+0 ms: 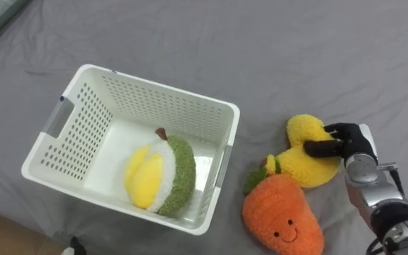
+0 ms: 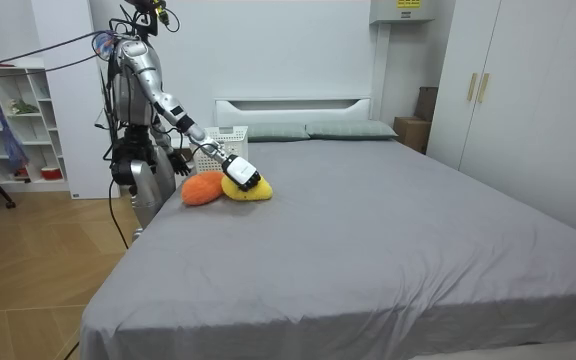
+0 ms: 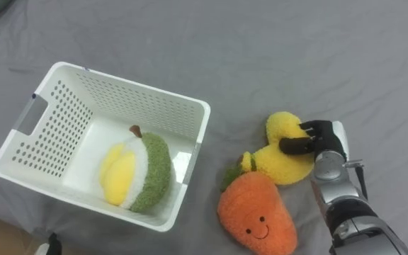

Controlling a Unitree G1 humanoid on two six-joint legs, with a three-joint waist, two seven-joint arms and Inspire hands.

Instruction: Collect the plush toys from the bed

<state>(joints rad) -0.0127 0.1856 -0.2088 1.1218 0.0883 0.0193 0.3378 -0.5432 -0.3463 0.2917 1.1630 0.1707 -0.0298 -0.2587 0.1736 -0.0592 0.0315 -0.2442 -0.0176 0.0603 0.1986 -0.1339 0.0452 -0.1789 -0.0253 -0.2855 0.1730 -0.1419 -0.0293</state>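
**Thin hold on the yellow toy, and a basket close to the edge**

On the left, the white basket [image 1: 158,91] stands on the grey bed [image 1: 261,42], and its near corner is close to the bed's edge. A green and yellow toy [image 1: 160,177] already lies inside it. Its long axis runs from the near wall toward the far wall, and its brown stem points away from the robot.

Just beside the basket lies the carrot toy [image 1: 282,216], face up. Its green top points up and left toward the basket, and its tip points down and right. It touches the yellow toy [image 1: 304,152], which also lies on the bed. The long axis of the yellow toy is diagonal: the small green leaf end points down and left, toward the carrot, and the round end points up and right.

The right hand [image 1: 342,142] is on this round end, with dark fingers curled into the plush and pinching it. In the room view the left hand [image 2: 180,160] hangs low by the bed's side; whether it is open or closed I cannot tell.

I see three risks:
- The hold takes only one end, so the soft toy may sag and slip out during a lift.
- The leaf end may drag the carrot along.
- If the toy travels low, it may strike the basket's wall and push the basket toward the edge.
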